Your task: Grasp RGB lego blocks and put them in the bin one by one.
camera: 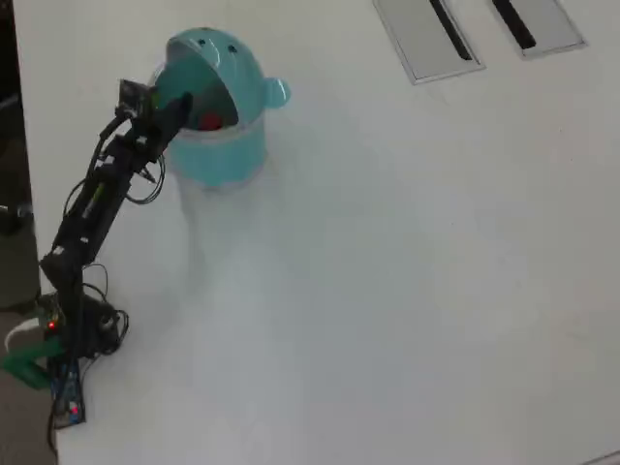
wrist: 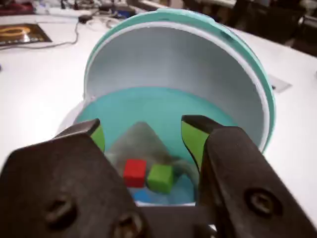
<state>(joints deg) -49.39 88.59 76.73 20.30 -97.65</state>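
In the wrist view the light-teal bin (wrist: 158, 106) fills the middle, its domed lid (wrist: 173, 59) flipped up behind the opening. Three lego blocks lie at its bottom: the red block (wrist: 134, 172), the yellow-green block (wrist: 160, 177) right beside it, and the blue block (wrist: 142, 195) partly hidden under them. My gripper (wrist: 143, 131) hangs open just above the opening, nothing between its green-padded fingers. In the overhead view the gripper (camera: 179, 105) reaches into the mouth of the bin (camera: 218, 155) from the left, and a bit of the red block (camera: 206, 121) shows inside.
The arm's base (camera: 58, 339) with cables sits at the table's lower left edge in the overhead view. Two grey metal plates (camera: 426, 39) (camera: 538, 24) lie at the top right. A dark pad (wrist: 20, 32) and cables lie far left in the wrist view.
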